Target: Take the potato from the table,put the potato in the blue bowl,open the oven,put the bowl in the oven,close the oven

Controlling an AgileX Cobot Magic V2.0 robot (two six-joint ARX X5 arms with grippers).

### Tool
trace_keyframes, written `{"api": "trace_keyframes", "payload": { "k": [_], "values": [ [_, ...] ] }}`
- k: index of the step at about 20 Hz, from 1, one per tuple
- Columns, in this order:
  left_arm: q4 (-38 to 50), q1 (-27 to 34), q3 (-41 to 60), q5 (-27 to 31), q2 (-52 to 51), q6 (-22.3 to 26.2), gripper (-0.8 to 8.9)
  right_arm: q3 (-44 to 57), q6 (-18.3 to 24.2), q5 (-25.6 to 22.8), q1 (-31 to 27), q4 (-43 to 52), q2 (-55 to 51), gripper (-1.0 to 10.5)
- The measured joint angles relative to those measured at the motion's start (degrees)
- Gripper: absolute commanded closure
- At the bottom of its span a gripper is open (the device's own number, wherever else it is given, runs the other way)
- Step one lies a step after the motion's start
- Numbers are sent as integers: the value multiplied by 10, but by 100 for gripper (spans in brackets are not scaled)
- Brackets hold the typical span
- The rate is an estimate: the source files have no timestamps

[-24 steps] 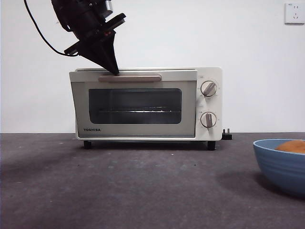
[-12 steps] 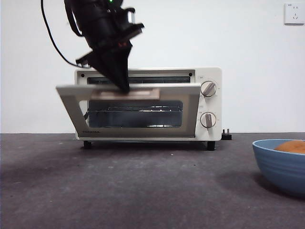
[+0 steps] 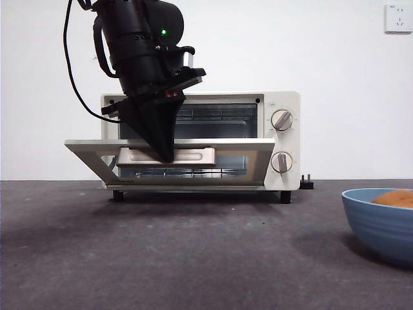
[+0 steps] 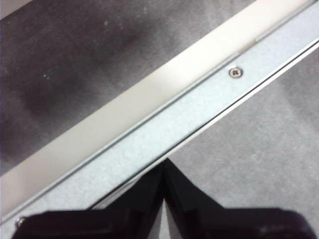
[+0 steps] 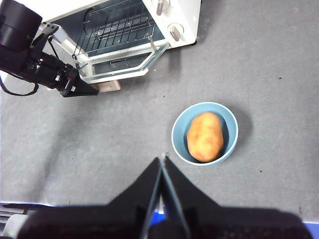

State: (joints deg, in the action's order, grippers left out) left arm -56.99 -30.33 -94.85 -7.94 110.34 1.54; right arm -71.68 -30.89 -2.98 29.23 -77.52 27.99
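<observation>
The cream oven stands at the back of the table, its door swung partway down. My left gripper is shut, its black tip pressing on the middle of the beige handle. The left wrist view shows those jaws together over the door's metal edge. At the right, the potato lies in the blue bowl. My right gripper hangs shut, high above the table, beside the bowl with the potato.
Wire racks show inside the open oven cavity. Two knobs sit on the oven's right panel. A black plug lies by the oven's right foot. A wall socket is at the upper right.
The oven door has swung from shut to partway open. My left gripper went down and slightly right with the handle. The bowl and potato have not moved.
</observation>
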Motion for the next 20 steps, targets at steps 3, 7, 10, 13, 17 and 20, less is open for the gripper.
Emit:
{"api": "trace_keyframes", "payload": {
  "k": [3,7,10,13,17,20],
  "values": [
    [22,-9,30,9,0,-6,819,0,0,-5,0,0,0,959],
    [48,-16,66,13,3,-21,819,0,0,-11,0,0,0,959],
    [69,-20,68,26,4,-23,819,0,0,-16,0,0,0,959],
    [75,-23,67,30,4,-26,819,0,0,-24,0,0,0,958],
    [47,-43,67,9,-43,-25,819,0,-20,-22,0,0,1,935],
    [31,-52,67,-14,-141,-20,819,0,-32,-9,0,0,8,900]
  ]
}}
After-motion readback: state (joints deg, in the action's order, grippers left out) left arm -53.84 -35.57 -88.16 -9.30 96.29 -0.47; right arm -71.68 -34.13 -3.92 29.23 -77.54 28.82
